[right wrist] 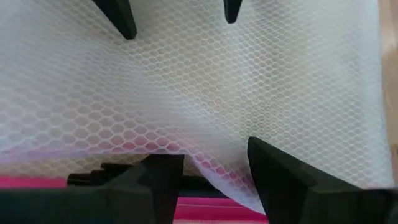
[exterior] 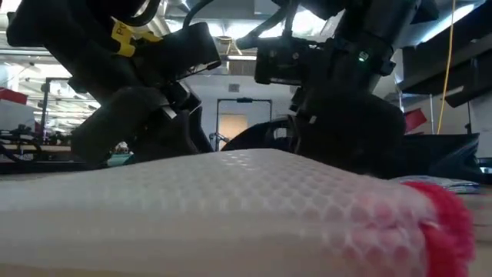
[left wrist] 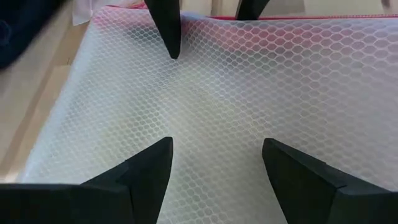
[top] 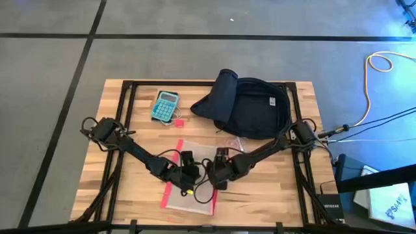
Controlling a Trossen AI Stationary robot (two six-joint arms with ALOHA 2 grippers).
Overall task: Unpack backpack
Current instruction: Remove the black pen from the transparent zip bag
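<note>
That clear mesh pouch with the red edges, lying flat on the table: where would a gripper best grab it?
Probably at a long red edge of the clear mesh pouch, coming from above. It lies flat on the wooden table, so only a raised rim offers pinchable material. The left gripper hangs open over its honeycomb face, and the right gripper has one finger under the top sheet at its open mouth.

You're looking down on a grey floor (top: 195, 58) crossed by dark seam lines (top: 78, 65), with the wooden table (top: 143, 195) standing in the middle of it. A yellow cable (top: 372, 78) loops over the floor beyond the right arm's base, and black cables (top: 383, 123) run beside it. In the low view, behind the arms, you see a bright doorway (exterior: 233, 125), ceiling beams (exterior: 231, 15) with lights, and a red object (exterior: 11, 96) off to one side.
</note>
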